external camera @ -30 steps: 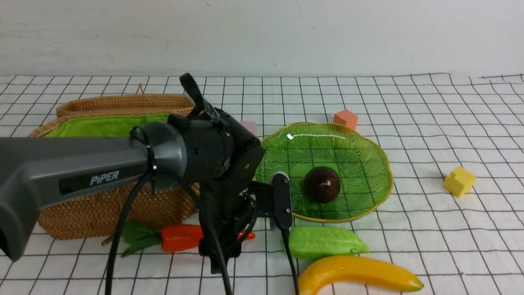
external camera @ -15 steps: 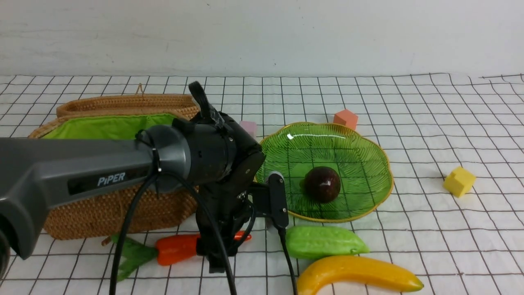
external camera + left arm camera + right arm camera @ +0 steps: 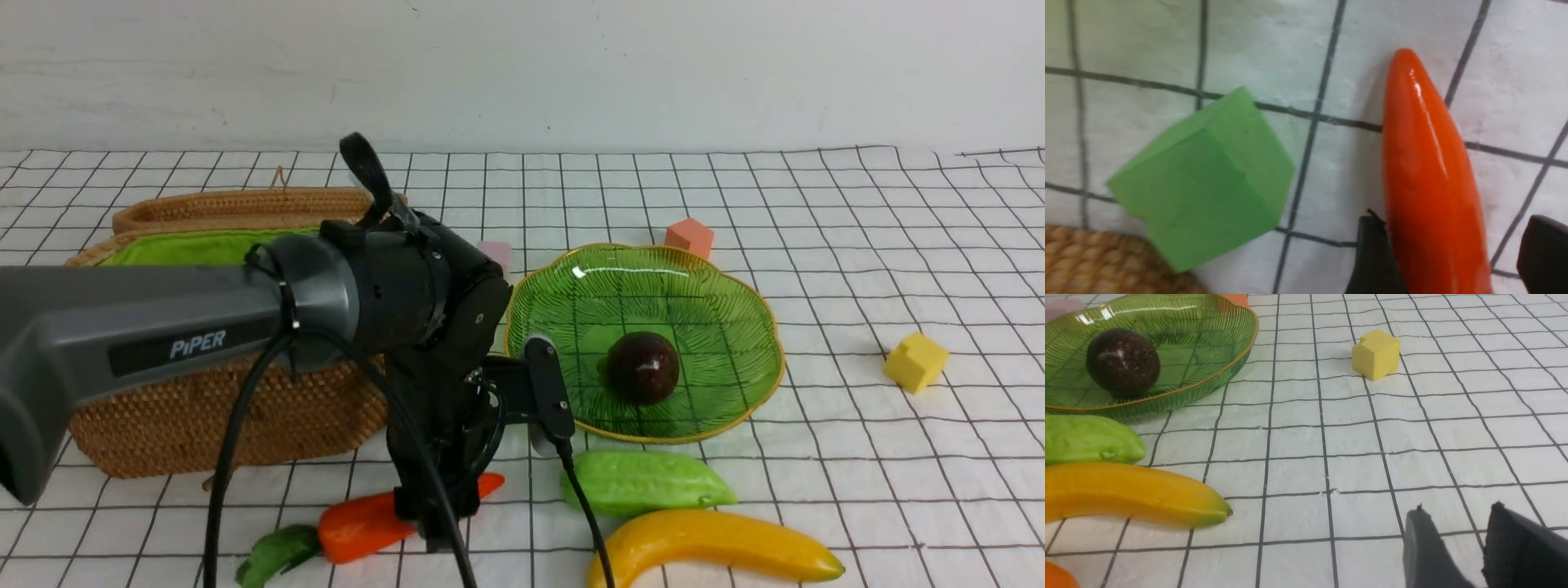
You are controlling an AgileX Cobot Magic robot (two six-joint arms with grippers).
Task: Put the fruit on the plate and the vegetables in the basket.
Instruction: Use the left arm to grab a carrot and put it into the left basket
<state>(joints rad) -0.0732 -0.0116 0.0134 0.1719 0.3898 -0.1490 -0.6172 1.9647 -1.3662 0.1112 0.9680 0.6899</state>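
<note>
**Going for the carrot, basket right behind it**

So the left gripper [image 3: 1453, 228] is down on the carrot [image 3: 1429, 163], jaws either side of its body, back from the pointy end, which makes sense since the tip would just slip out; one pad touches it, the other shows a sliver of cloth in between, so I can't tell if it's actually pinching. The carrot lies slanted on the cloth just in front of the basket [image 3: 229, 416], near a green cube [image 3: 1204, 183]; I'd guess a short lift over the wall does it. The ball [image 3: 642, 367] sits on the plate [image 3: 735, 286] already; cucumber [image 3: 645, 482] and banana [image 3: 718, 551] lie side by side just in front of it. The right gripper [image 3: 1457, 514] hangs low over bare cloth past the banana's tip, jaws narrow, nothing in them; probably just keeping clear.
</note>
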